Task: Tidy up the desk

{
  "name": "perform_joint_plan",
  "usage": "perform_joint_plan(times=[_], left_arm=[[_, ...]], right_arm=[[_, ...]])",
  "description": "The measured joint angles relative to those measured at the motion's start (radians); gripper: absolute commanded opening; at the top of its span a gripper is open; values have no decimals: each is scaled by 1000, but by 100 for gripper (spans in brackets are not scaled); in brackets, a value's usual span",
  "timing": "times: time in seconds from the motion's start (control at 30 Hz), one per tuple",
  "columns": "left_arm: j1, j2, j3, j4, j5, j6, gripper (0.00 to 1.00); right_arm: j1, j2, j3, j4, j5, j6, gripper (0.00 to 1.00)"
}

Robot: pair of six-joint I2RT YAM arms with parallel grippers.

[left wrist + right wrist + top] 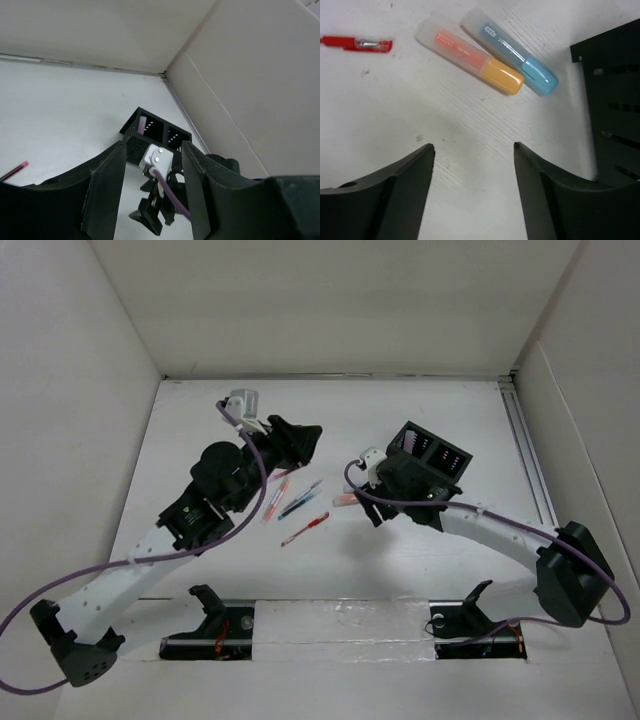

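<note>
The desk (400,570) is a white tabletop. An orange highlighter (470,57) and a blue highlighter (512,50) lie side by side on it, with a red pen (357,44) to their left. My right gripper (474,146) hangs open just short of the highlighters, nothing between its fingers. In the top view it (370,508) sits beside the highlighters (345,501). My left gripper (305,435) is raised over the desk's middle, open and empty. Its wrist view looks between the jaws (152,150) at the right arm's white wrist camera (157,157).
A black compartmented organizer (435,450) stands at the back right, close behind the right wrist, and borders the right wrist view (615,110). A pink pen (272,502), a blue pen (300,500) and a red pen (305,528) lie between the arms. White wall panels enclose the desk.
</note>
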Motion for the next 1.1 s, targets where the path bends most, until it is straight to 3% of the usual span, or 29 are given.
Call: perform_joint_plan(times=[0.27, 0.4, 0.47, 0.73, 1.1], left_arm=[[-5, -231, -44, -180, -74, -51, 44], [-5, -292, -97, -229, -63, -76, 44], [-5, -298, -119, -257, -48, -83, 44], [-5, -374, -143, -337, -3, -62, 44], [-5, -478, -143, -403, -3, -14, 44]], right_arm=[[19, 127, -29, 161, 85, 354, 86], [52, 174, -28, 182, 139, 528, 83], [74, 191, -27, 185, 173, 624, 75], [119, 327, 46, 160, 321, 1017, 76], [143, 425, 159, 123, 442, 1300, 73]])
